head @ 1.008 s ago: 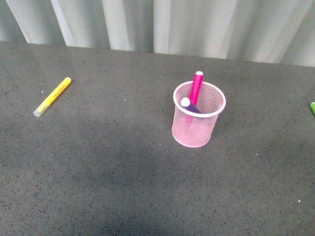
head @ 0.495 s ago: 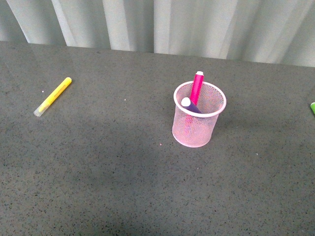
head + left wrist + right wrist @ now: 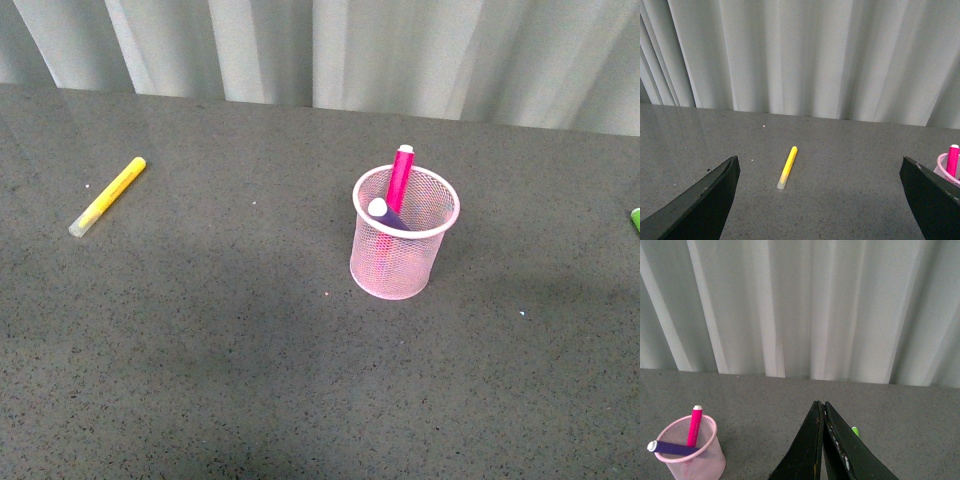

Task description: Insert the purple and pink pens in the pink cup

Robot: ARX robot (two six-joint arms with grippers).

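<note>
A dark grey speckled table is stretching back to a pale pleated curtain that is hanging along its far edge. The pink cup is standing upright a little right of the table's middle, and both task pens are sitting inside it. The pink pen is leaning against the far side of the rim with its top end poking above it, while the purple pen is lying lower and tilted, its pale cap end resting at the left part of the rim.

Well apart on the far left, a yellow marker is lying flat on the table at a slant. A green marker is just peeking in at the right edge.

Neither arm is showing in the front view. In the left wrist view the left gripper is hanging with its two dark fingers spread wide, holding nothing, with the yellow marker lying beyond the gap. In the right wrist view the right gripper is showing its fingers pressed together, empty, with the cup off to its left.
</note>
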